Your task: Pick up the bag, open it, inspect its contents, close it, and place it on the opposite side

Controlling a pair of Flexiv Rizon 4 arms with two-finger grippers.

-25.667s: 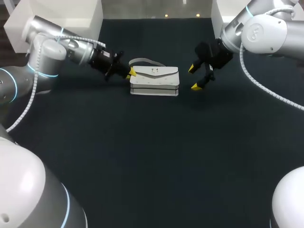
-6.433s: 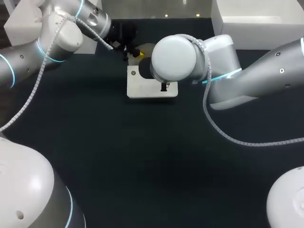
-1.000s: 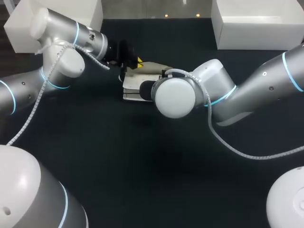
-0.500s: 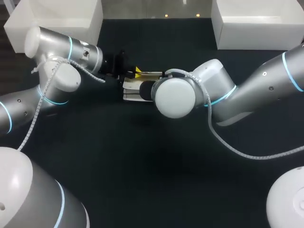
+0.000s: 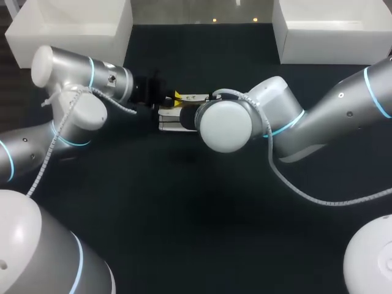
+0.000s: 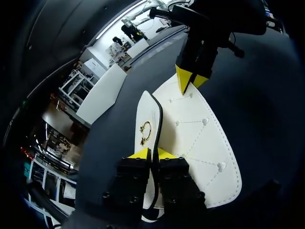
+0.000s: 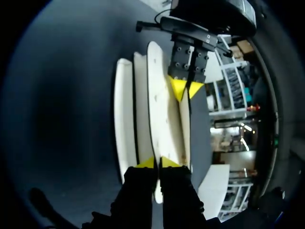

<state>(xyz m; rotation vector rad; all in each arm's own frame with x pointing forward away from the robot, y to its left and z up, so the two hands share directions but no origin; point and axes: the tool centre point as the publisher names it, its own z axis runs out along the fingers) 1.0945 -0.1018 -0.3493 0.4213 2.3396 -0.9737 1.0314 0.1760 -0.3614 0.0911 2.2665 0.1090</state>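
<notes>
My left arm point(image 5: 73, 73) comes in over the far part of the worktop point(image 5: 202, 214). Its hand point(image 6: 153, 154) has the two yellow tips drawn nearly together. The thin dark edge of the bag point(image 6: 200, 138) runs up between them, so I judge it clamped on that end, just short of the gold clasp point(image 6: 145, 133).

The bag is white and sits a little left of the middle, at the far part of the worktop. It is turned so that I see its panels edge-on from the right wrist. I cannot tell whether its underside rests on the cloth or hangs just clear.

My right arm point(image 5: 331, 116) reaches past the middle, and its wrist hides most of the bag from above. Its hand point(image 7: 157, 163) has one white panel pinched between the tips, so I judge it clamped on the other end.

The bag's long axis runs straight from one hand to the other, with the two hands facing each other along it. Neither is nearer, since both have hold. If the bag is to go to my right, I judge the arms must travel together along that axis and hold their spacing. Otherwise the bag will buckle or pull out of a grip.
</notes>
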